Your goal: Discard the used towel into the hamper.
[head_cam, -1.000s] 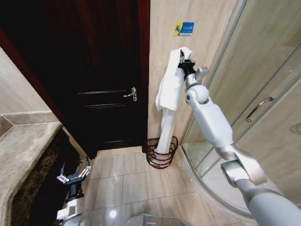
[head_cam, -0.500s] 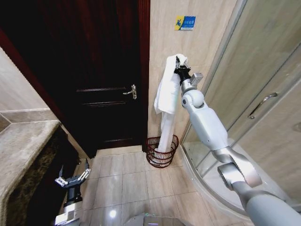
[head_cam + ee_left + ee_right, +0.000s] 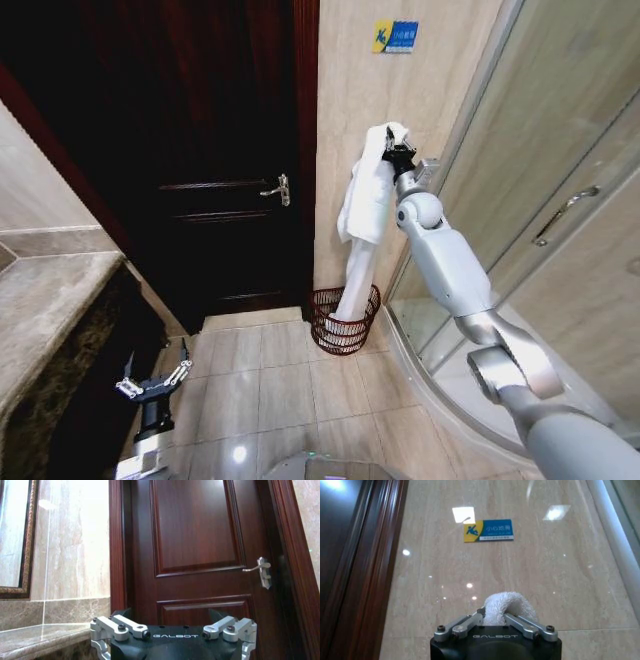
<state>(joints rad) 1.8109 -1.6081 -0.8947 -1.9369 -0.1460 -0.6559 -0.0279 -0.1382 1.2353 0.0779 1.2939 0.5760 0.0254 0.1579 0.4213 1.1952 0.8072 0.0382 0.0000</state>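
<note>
A long white towel (image 3: 366, 212) hangs from my right gripper (image 3: 397, 150), which is shut on its top fold high against the beige wall. The right wrist view shows the towel's tuft (image 3: 506, 606) pinched between the fingers (image 3: 465, 624). The towel's lower end dips into the hamper (image 3: 343, 322), a dark reddish-brown wire basket on the floor right below. My left gripper (image 3: 152, 380) hangs low at the left at about the height of the counter top, open and empty, and it faces the dark door (image 3: 200, 543) in the left wrist view.
The dark wooden door with a metal handle (image 3: 275, 188) stands left of the hamper. A curved glass shower enclosure (image 3: 560, 200) fills the right. A stone counter (image 3: 50, 300) juts in at the left. A blue sign (image 3: 394, 36) sits high on the wall.
My right gripper has come down along the wall with the towel, so more of the towel sinks toward the hamper. The head camera has shifted slightly.
</note>
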